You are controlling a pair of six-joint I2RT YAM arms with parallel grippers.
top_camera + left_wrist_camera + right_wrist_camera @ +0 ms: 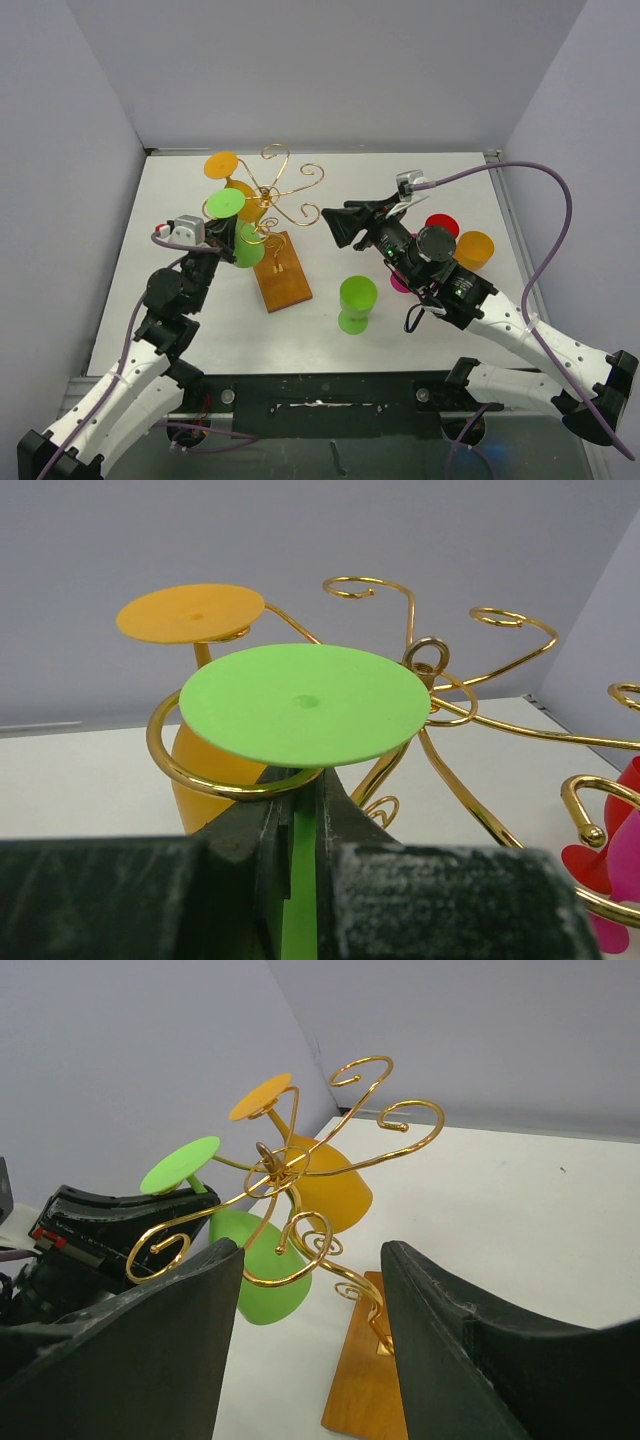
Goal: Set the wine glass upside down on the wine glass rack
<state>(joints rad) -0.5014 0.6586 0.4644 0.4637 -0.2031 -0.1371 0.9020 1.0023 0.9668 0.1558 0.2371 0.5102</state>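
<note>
The gold wire wine glass rack [275, 190] stands on a brown wooden base [283, 275] mid-table. My left gripper [232, 230] is shut on the stem of an upside-down green wine glass [248, 247]. In the left wrist view the jaws [298, 785] clamp the green stem just under the foot [300, 705]. A gold curl [165, 755] loops round the stem below that foot. An orange glass [195, 615] hangs upside down on the arm behind it. My right gripper [338, 226] is open and empty, just right of the rack [270, 1160].
A second green glass [356, 303] stands on the table right of the base. Red [441, 224], orange [474, 250] and pink [400, 282] glasses sit under and beside the right arm. Grey walls close in the table on three sides.
</note>
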